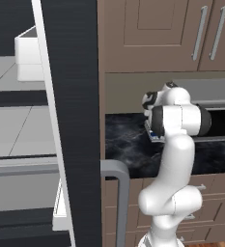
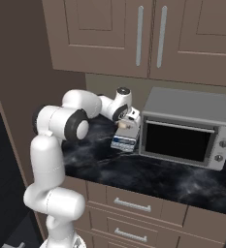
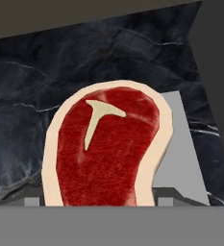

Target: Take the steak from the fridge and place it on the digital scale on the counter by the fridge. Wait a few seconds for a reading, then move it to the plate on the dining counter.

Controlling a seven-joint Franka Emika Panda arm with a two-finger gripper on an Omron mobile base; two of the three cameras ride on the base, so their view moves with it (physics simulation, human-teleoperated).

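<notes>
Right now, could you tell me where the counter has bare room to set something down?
The counter is bare along its front edge, before the toaster oven, and at its left end by the brown side panel. It is crowded at the back, where the claw holds the steak over the digital scale, close against the oven's left side.

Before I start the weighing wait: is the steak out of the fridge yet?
Out. The steak hangs in the claw just above the digital scale on the counter.
</notes>
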